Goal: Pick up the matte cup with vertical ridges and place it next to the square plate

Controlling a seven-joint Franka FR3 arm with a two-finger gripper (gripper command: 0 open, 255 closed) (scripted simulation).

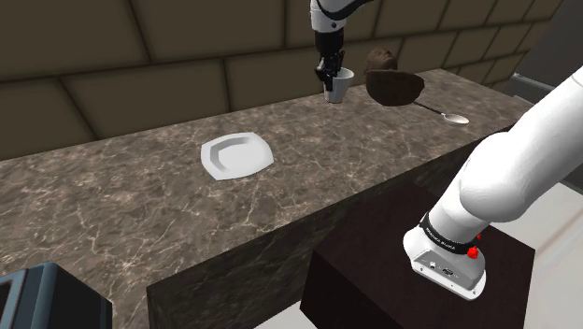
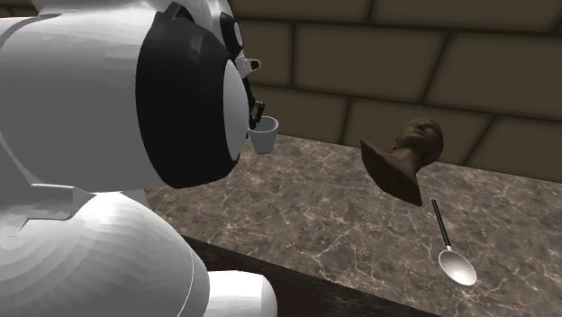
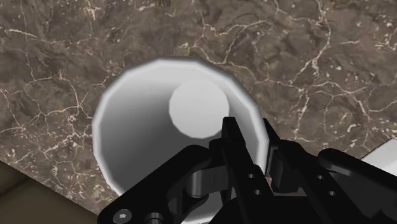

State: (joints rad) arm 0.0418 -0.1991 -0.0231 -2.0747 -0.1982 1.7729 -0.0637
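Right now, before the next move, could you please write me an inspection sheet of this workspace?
Surface: dark brown marbled counter with pale veins.
Job's things: white cup near the wall; white square plate apart from it, toward the shoulder view's left.
Clutter: brown bust; spoon beside it.
Grippers: black gripper astride the cup's rim, one finger inside and one outside, seemingly clasping the wall.
Cables: nothing seen.
Surroundings: tiled brown wall behind the counter; dark stand in front of it; blue-grey object at the shoulder view's lower left.
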